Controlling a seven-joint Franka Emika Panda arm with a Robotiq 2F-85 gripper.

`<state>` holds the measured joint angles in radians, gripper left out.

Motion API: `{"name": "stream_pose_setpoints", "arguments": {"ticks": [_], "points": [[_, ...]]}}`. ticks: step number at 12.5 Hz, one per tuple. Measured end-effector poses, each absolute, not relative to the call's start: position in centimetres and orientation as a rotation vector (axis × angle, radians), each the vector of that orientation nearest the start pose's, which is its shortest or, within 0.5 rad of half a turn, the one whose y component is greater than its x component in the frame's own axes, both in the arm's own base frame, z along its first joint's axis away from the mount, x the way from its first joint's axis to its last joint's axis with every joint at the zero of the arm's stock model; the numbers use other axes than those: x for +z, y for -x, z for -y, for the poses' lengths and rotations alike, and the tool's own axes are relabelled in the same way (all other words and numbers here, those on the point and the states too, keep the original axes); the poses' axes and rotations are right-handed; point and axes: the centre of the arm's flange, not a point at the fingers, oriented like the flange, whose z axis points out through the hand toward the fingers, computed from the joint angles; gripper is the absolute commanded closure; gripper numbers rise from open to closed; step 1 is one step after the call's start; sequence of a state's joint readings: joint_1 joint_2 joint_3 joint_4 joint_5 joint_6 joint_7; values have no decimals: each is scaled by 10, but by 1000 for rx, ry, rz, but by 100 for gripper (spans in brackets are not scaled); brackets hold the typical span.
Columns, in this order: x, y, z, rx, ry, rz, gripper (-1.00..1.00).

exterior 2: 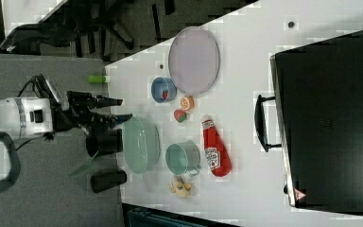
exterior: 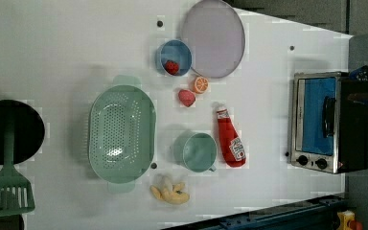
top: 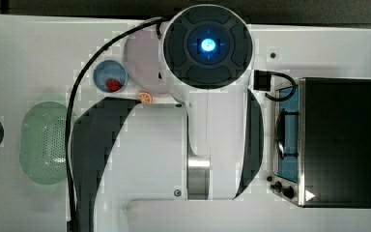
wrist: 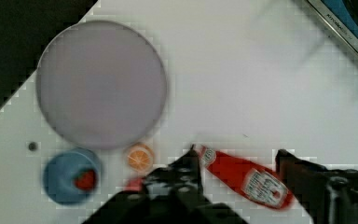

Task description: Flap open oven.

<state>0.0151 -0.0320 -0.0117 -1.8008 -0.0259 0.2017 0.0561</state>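
Here the oven sits shut at the left view's right edge of the bench, glass door facing the clutter, and its black bar handle runs along the door's upper edge, parallel to that bench edge. You need the tool on that bar, and for now it hangs well apart from it: the wrist view puts the fingers over the ketchup bottle, about half open and holding nothing, with only the oven's front corner showing far off. So your coming move, by my reading, is a long traverse toward the oven and then a descent onto the handle, fingers set across its long axis.

The strip of bench in front of the door looks bare in the left view, with the bottle and cup standing clear of it, so the door should have room to swing down. Mind the oven's far side: it stands close to the bench edge, leaving little margin there. The plate, bowl and colander lie away from the path.
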Motion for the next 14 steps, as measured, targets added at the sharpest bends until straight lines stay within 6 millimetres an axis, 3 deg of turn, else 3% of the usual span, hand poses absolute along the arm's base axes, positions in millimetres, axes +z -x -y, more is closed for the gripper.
{"name": "stream_pose_setpoints", "arguments": {"ticks": [1, 3, 4, 6, 7, 9, 11, 13, 14], "points": [[541, -514, 4, 108, 2915, -1310, -59], [558, -444, 17, 166, 2891, -1365, -100], [580, -424, 24, 95, 2858, -1376, -100], [627, -403, 34, -68, 2798, -1384, -100], [645, -400, 36, -128, 2776, -1382, -90], [652, -399, 39, -145, 2757, -1388, -39], [637, -409, 39, -98, 2774, -1395, 9], [609, -418, 38, -8, 2793, -1402, 55], [596, -420, 38, 40, 2808, -1407, 65]]}}
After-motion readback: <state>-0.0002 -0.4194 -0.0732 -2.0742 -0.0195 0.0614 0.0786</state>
